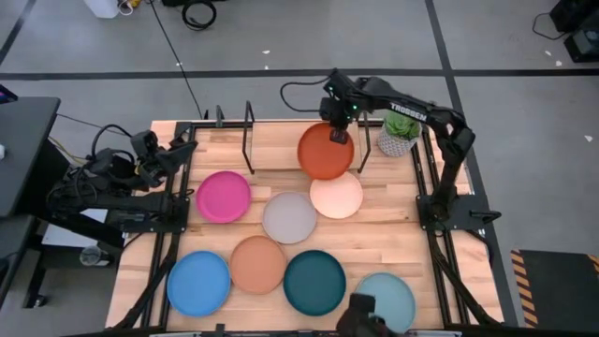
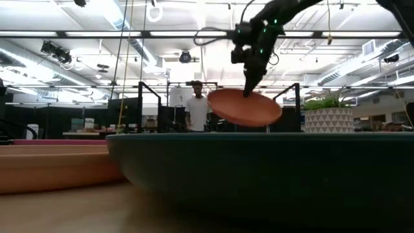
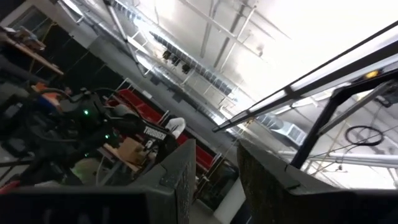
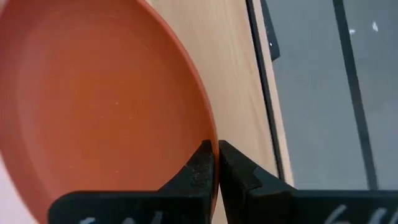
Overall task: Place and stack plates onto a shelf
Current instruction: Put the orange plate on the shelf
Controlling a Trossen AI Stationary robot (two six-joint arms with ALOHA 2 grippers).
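Observation:
My right gripper [image 1: 339, 133] is shut on the orange-red plate [image 1: 325, 152], held in the air over the right part of the black shelf [image 1: 249, 140] at the table's far edge. In the low view the plate [image 2: 246, 107] is tilted under the gripper [image 2: 248, 89]. The cream [image 1: 336, 196], grey [image 1: 289, 217], magenta [image 1: 223, 197], peach-tan [image 1: 257, 264], bright blue [image 1: 198, 283], dark teal [image 1: 314, 281] and pale aqua [image 1: 386, 298] plates lie flat on the table. My left gripper [image 1: 183, 142] waits at the table's left edge, open and empty, its fingers [image 3: 180, 177] pointing up. My right gripper pinches the orange-red plate's rim [image 4: 213, 144] between its two fingers, one finger [image 4: 200, 167] on the inner face and the other on the outer side. The fingers come from above, pointing down at the plate's far rim. The plate is lifted clear and hangs tilted.
A small potted plant [image 1: 398, 134] stands just right of the shelf, close to my right arm. The shelf's upright posts [image 1: 360, 142] rise beside the held plate. A person [image 2: 196, 110] stands in the room beyond the table.

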